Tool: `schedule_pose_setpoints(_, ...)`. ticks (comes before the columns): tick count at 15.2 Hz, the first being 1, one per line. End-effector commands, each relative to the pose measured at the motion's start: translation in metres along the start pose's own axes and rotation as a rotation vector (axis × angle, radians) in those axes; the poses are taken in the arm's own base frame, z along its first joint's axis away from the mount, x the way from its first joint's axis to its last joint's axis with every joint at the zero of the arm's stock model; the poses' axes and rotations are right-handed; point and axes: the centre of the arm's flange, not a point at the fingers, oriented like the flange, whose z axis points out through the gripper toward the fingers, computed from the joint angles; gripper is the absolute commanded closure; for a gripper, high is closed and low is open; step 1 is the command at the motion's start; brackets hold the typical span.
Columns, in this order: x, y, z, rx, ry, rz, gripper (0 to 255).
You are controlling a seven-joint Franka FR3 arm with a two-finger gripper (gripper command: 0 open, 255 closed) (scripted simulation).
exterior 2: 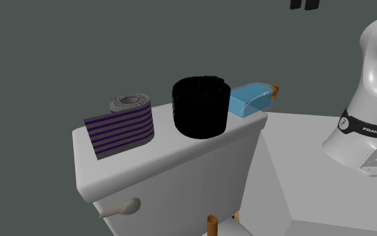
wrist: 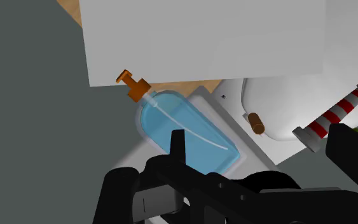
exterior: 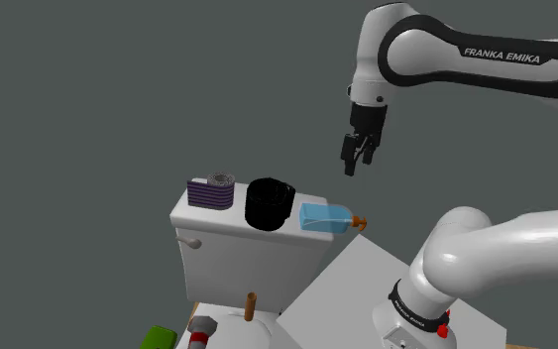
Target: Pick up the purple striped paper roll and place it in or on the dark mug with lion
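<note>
The purple striped paper roll [exterior: 211, 192] sits on the toilet tank [exterior: 247, 253], just beside the black mug [exterior: 270, 204]. The gripper [exterior: 355, 165] hangs above the blue bottle [exterior: 324, 218], fingers spread and empty.

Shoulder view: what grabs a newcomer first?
Three things lined up on a white toilet tank: a purple-striped paper roll, a black mug in the middle, and a blue soap bottle lying on its side. The black pincer hangs open in the air above the bottle.

Blue pump bottle [wrist: 182, 124] beyond parted jaws
</note>
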Motion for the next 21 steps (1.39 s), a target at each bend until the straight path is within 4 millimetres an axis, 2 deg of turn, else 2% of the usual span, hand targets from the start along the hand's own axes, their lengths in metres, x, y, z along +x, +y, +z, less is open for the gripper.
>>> schedule_pose_setpoints(1,0.0,0.0,0.0,0.0,0.0,0.0,0)
schedule_pose_setpoints(21,0.229,-0.086,0.058,0.035,0.078,0.002,0)
